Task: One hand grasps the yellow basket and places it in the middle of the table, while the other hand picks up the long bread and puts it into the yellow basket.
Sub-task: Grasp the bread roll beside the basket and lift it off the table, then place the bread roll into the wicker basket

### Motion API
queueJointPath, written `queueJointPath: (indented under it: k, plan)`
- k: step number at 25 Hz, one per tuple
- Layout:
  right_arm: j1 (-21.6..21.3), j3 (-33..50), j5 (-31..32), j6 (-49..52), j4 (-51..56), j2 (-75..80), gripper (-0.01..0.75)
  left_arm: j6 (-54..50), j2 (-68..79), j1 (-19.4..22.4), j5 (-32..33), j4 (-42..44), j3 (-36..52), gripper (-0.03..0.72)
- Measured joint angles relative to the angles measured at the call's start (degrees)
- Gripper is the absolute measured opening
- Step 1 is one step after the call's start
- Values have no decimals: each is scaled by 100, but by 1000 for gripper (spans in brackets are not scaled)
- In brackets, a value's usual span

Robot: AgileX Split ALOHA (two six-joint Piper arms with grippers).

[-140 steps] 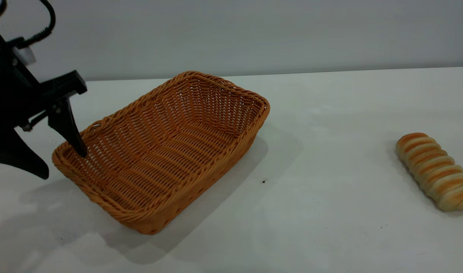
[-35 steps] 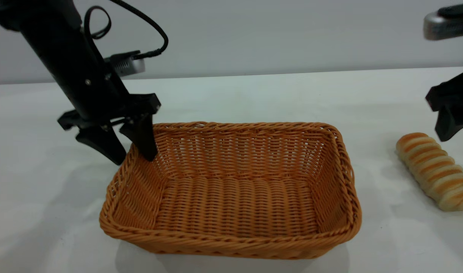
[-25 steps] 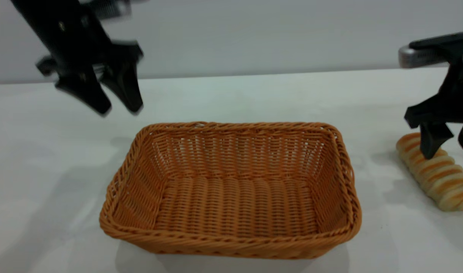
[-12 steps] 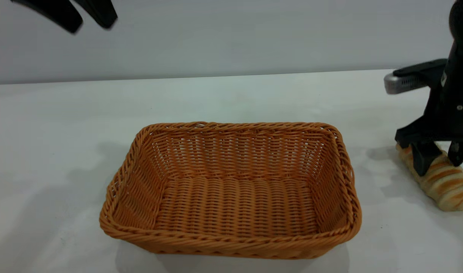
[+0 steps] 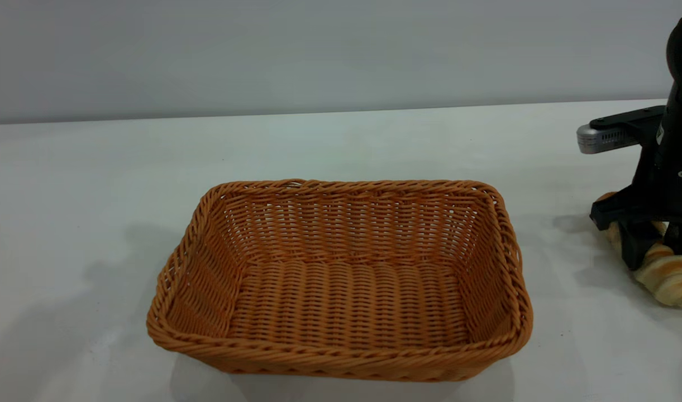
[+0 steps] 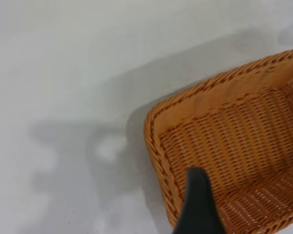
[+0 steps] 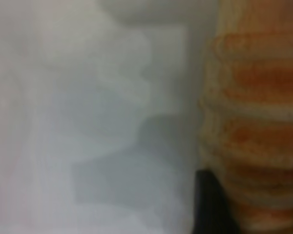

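Black right gripper (image 5: 658, 254) jaws straddling long bread (image 5: 667, 273), touching it

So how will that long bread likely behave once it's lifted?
The long bread looks soft, so the right end effector straddling it may dent it. It probably weighs little. Gripped near its middle, it should stay fairly level, though its rounded body could twist.

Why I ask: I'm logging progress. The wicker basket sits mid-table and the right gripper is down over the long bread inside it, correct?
Not inside. The exterior view shows the long bread on the table, right of the empty basket, with the right gripper straddling it.
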Motion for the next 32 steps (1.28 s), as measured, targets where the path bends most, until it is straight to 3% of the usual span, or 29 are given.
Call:
queueJointPath:
  k: [4,6,12,22,25,32]
  plan:
    - [-10,-156,277,13,5,19,148,0,-53,0,81,-4,0,584]
    - [-10,-277,493,13,-9,33,68,0,-53,0,97,-4,0,584]
    - [-17,-592,1127,-37,-41,-5,62,-3,-98,0,97,6,0,584]
    - [63,-604,1368,-108,90,-1545,62,-3,-576,0,193,162,193,584]
    - [345,-604,1429,-266,208,-2082,62,-7,-765,0,187,173,351,584]
    - [1504,-604,1432,-464,459,-2565,61,-145,-1346,0,202,273,752,584]
